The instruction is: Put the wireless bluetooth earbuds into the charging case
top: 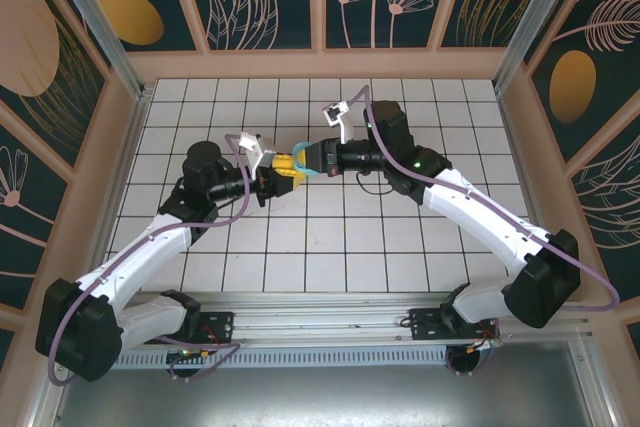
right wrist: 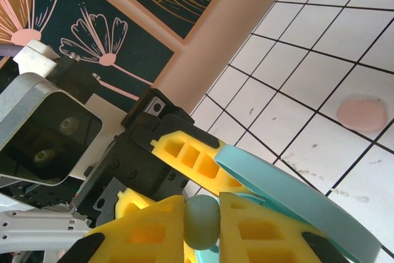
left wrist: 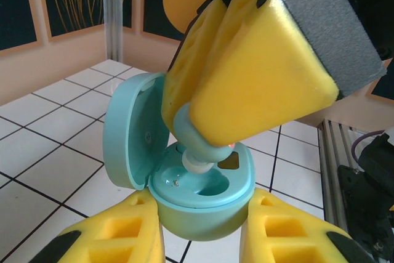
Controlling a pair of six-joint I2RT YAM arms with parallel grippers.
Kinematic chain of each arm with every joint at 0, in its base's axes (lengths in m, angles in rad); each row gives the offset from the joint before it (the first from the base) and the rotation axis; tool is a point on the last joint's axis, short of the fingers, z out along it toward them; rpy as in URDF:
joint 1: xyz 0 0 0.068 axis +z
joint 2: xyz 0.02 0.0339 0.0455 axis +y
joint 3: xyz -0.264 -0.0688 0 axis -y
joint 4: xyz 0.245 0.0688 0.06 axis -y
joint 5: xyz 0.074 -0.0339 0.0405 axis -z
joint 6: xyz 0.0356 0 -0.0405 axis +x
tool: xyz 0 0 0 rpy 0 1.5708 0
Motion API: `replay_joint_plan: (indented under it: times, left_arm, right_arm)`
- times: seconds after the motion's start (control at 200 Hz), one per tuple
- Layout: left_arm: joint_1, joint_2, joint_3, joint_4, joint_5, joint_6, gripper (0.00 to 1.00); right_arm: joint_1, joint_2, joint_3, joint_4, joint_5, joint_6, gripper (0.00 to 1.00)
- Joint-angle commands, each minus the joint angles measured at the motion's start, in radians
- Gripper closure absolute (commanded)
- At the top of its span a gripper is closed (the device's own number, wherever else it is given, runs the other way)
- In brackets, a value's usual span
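Both arms meet around the middle of the bench (top: 350, 237), a touch left of centre and toward the far edge.

Left fingers (left wrist: 144, 217) are clamped on the teal charging case (left wrist: 203, 204). One yellow pad sits on each side of its lower body, and the gap is as narrow as the case allows. The case is held clear of the tiles with its base tray facing up. The lid (left wrist: 132, 130) is swung open and stands upright on the left side in the left wrist view.

Right fingers (right wrist: 166, 229) are pinched nearly closed on the teal earbud (right wrist: 202, 220). The bud's rounded back pokes out between the two yellow pads. In the left wrist view these fingers come in tilted from the upper right, directly over the case.

The earbud's white tip (left wrist: 197, 164) is down inside the recessed tray of the case base, toward the back. The bud body is above the rim, so it is partly in. Cannot tell whether the tip touches the floor of a well, or which well it is over.

In the top view the case shows as a small teal patch right between the two sets of yellow fingers, which nearly touch each other.

A pale pink oval shows on a bench tile, well apart from both sets of fingers. Cannot tell if it is a case, a bud or no object at all.
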Motion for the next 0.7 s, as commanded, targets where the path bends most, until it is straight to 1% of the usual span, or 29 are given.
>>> replay_joint_plan:
  times: [0.0, 0.245, 0.505, 0.696]
  left_arm:
    - [-0.004, -0.003, 0.017, 0.063, -0.019, 0.000, 1.00]
    - [-0.004, -0.015, 0.005, 0.079, -0.042, -0.002, 1.00]
    - [-0.004, -0.029, -0.005, 0.081, -0.046, -0.002, 1.00]
    - [-0.005, -0.041, -0.011, 0.080, -0.054, 0.000, 1.00]
  right_arm:
    - [0.023, 0.009, 0.032, -0.034, -0.005, 0.028, 0.83]
    - [0.043, 0.017, 0.045, -0.065, 0.025, 0.041, 0.82]
    - [0.040, 0.026, 0.068, -0.142, 0.119, 0.059, 0.83]
    - [0.043, 0.044, 0.105, -0.195, 0.108, 0.084, 0.80]
